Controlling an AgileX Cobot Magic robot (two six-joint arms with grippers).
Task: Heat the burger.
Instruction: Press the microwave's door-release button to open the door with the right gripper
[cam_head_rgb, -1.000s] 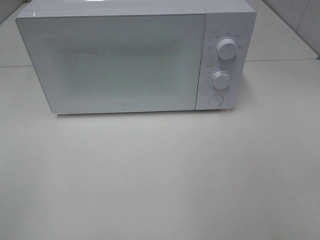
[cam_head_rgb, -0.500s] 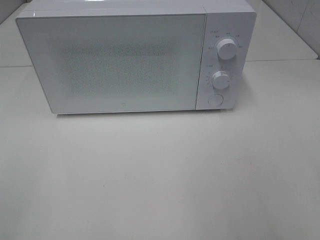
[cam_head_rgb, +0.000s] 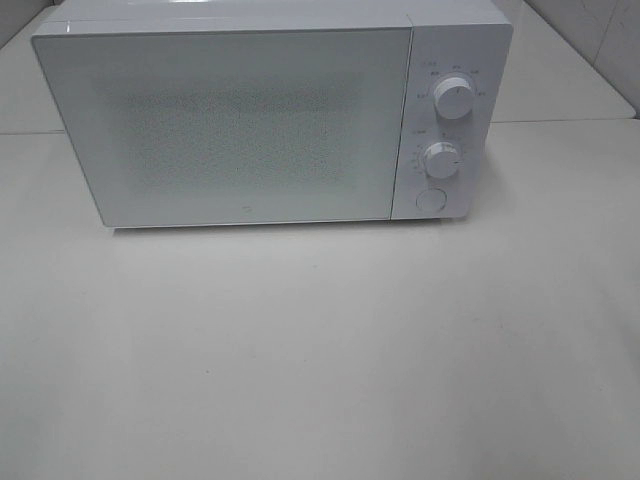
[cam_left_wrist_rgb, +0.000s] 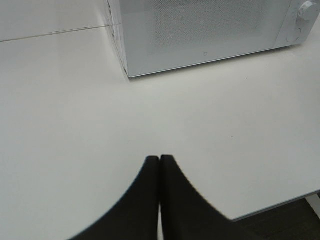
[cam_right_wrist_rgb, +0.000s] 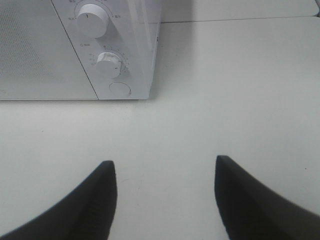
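Observation:
The burger is out of view in every frame. A white microwave (cam_head_rgb: 225, 120) stands at the back of the table with its door shut. My left gripper (cam_left_wrist_rgb: 159, 159) is shut, its two black fingers pressed together with nothing between them, hovering over bare table in front of the microwave (cam_left_wrist_rgb: 200, 35). My right gripper (cam_right_wrist_rgb: 162, 167) is open and holds nothing, over the table in front of the microwave's control panel (cam_right_wrist_rgb: 107, 55). Neither gripper shows in the exterior high view.
The control panel carries an upper knob (cam_head_rgb: 455, 100), a lower knob (cam_head_rgb: 441, 160) and a round door button (cam_head_rgb: 430, 199). The white table (cam_head_rgb: 320, 350) spreads in front of the microwave. Its near edge (cam_left_wrist_rgb: 280, 205) shows in the left wrist view.

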